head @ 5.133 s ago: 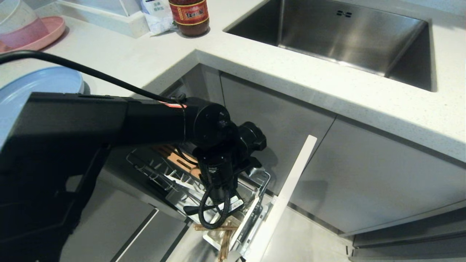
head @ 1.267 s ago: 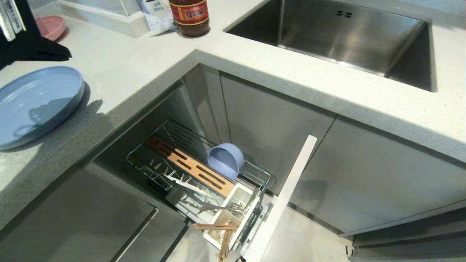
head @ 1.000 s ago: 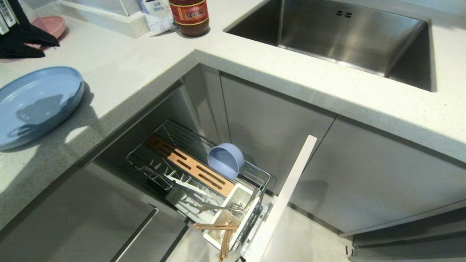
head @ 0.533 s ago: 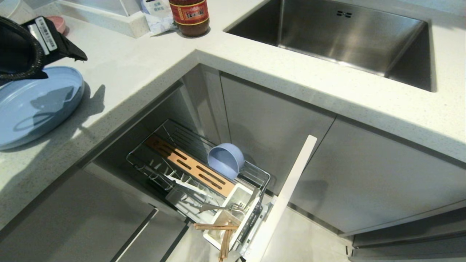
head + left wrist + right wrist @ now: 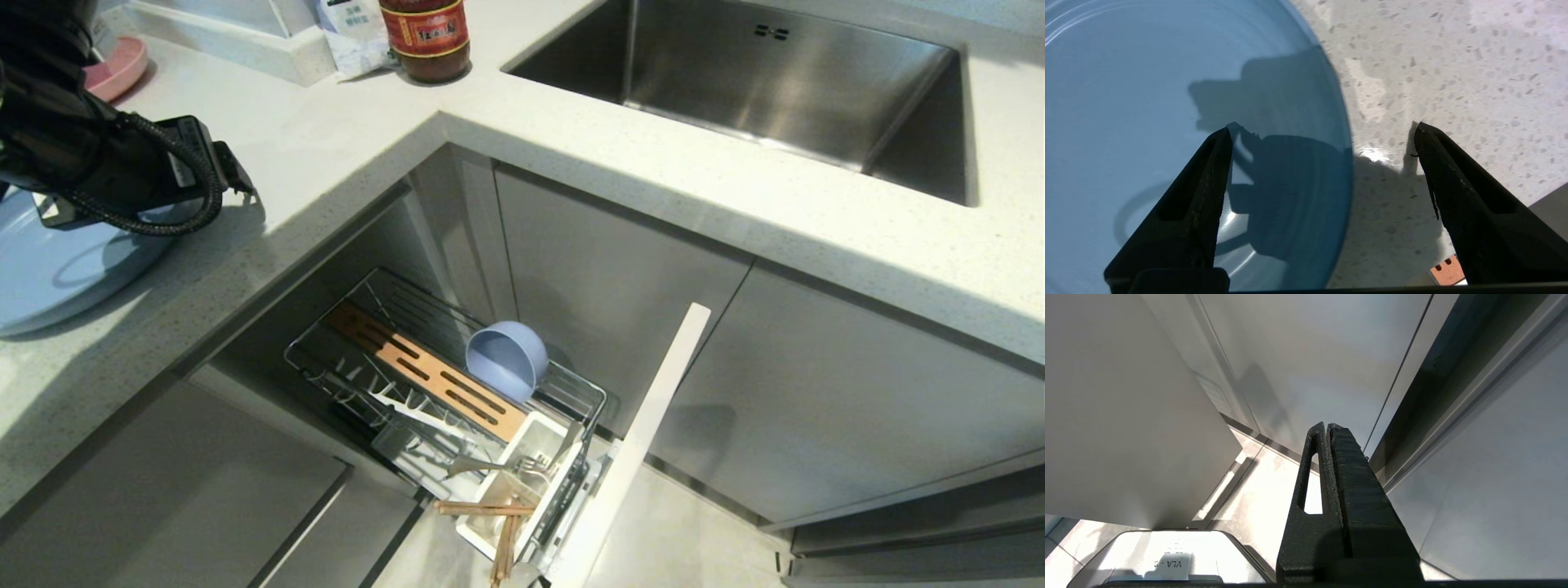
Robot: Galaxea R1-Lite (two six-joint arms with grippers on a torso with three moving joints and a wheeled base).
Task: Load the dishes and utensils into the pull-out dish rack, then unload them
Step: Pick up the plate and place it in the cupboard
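plate [image 5: 1147,122] is next for the rack [image 5: 441,384]; our left gripper [image 5: 1323,139], spread wide, straddles its rim; we must lower and pinch.

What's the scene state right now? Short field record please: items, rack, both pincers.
plate: blue plate on the countertop, not loaded
bowl: blue bowl on its side in the dish rack
fork: fork across the white utensil box
chopsticks: chopsticks at the utensil box, crossed
rack: pulled out
left pincer: left pincer open, straddling the plate's rim, one finger over the plate, one over the countertop
right pincer: right pincer shut, parked by cabinet fronts
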